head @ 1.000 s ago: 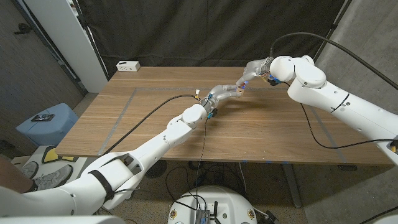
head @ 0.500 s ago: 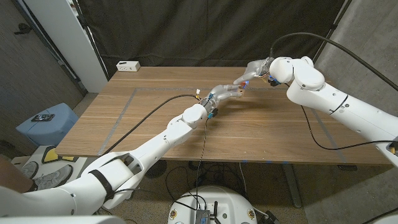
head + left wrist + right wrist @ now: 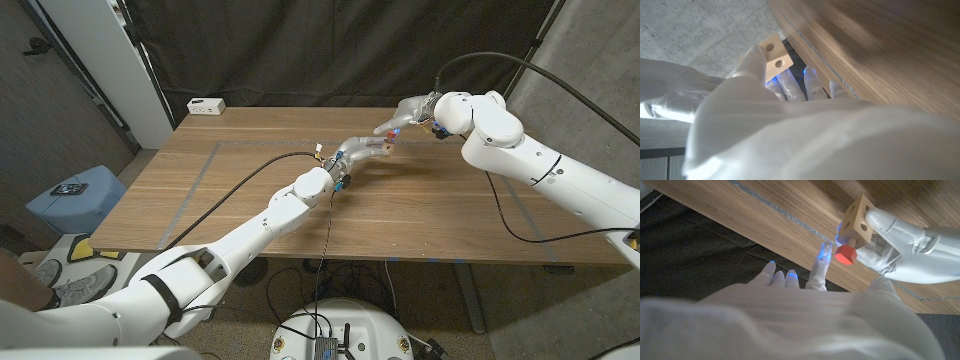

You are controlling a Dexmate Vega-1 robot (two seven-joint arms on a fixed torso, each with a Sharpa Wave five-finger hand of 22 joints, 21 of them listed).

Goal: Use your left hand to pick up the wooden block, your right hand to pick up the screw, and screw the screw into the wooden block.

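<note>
Wooden block [image 3: 858,220]: pale cube with round holes in its faces, held above the tabletop toward the far edge, right of centre. In the right wrist view a red-headed screw stands in one face. In the left wrist view two holes show on the lit face [image 3: 775,56].
Tabletop [image 3: 250,200]: brown wood grain, with a grey tape line running parallel to the far edge and another along the left side.
Left arm [image 3: 250,235]: white, enters from the near left corner and reaches diagonally to the middle of the tabletop; a black cable runs along it.
Right arm [image 3: 540,165]: white, enters from the right edge and reaches toward the far edge; a black cable loops over its shoulder segment.
Left hand [image 3: 362,149]: closed around the wooden block, fingers wrapped on its sides, raised off the tabletop.
Right hand [image 3: 403,113]: just beside the left hand on the far side. In the right wrist view its fingers [image 3: 819,265] are extended and apart, with blue-lit tips; one fingertip lies close to the screw head; contact cannot be told. It holds nothing.
White box [image 3: 206,105]: small, rectangular, at the far left corner of the tabletop.
Screw [image 3: 845,254]: red hexagonal head, shank seated in the block's hole, head standing clear of the face.
</note>
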